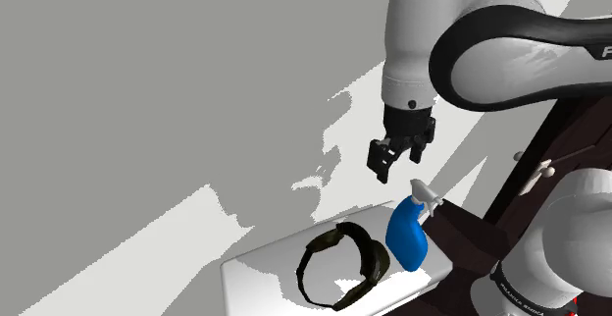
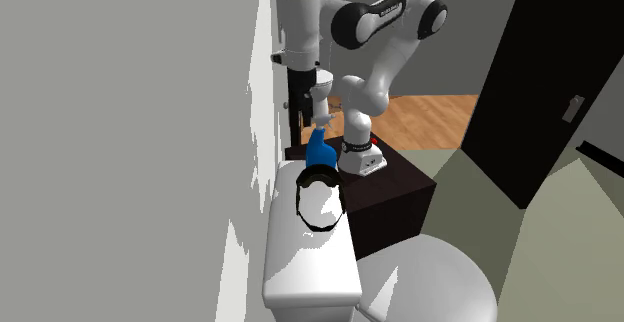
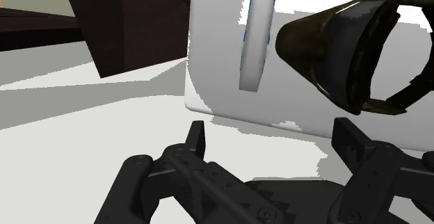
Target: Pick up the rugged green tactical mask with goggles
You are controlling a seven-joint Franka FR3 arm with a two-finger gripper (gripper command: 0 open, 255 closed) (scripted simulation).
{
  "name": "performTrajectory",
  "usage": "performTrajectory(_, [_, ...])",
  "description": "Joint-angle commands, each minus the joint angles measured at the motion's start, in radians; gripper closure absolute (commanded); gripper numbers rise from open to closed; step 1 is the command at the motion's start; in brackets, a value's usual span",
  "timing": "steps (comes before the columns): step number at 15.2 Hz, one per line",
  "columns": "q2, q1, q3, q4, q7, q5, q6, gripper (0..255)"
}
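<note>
Though wide apart, pincer (image 1: 397, 165) above white toilet tank (image 1: 263, 277) with olive mask (image 1: 374, 262), blue bottle (image 1: 407, 237), beside grey wall (image 1: 147, 88).

Nothing fully legible anywhere. On the dark cover of the upper link (image 1: 530, 59), a white mark cut off at the shoulder view's right edge, perhaps the start of a letter, not readable. Around the dark band (image 1: 515, 292) at the arm's foot, a line of tiny white lettering, too small to make out. On the forearm (image 2: 385, 8) in the second exterior view, small pale lettering, likewise illegible.
</note>
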Motion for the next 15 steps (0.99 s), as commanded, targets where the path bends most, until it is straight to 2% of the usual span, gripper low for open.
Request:
performTrajectory(1, [0.032, 0.004, 0.073, -0.004, 0.078, 0.008, 0.035, 0])
performTrajectory(6, [0.175, -0.021, 0.261, 0.018, 0.275, -0.008, 0.133, 0])
performTrajectory(10, [0.338, -0.077, 0.423, 0.066, 0.460, -0.075, 0.203, 0])
performTrajectory(15, [0.373, -0.086, 0.448, 0.036, 0.486, -0.087, 0.263, 0])
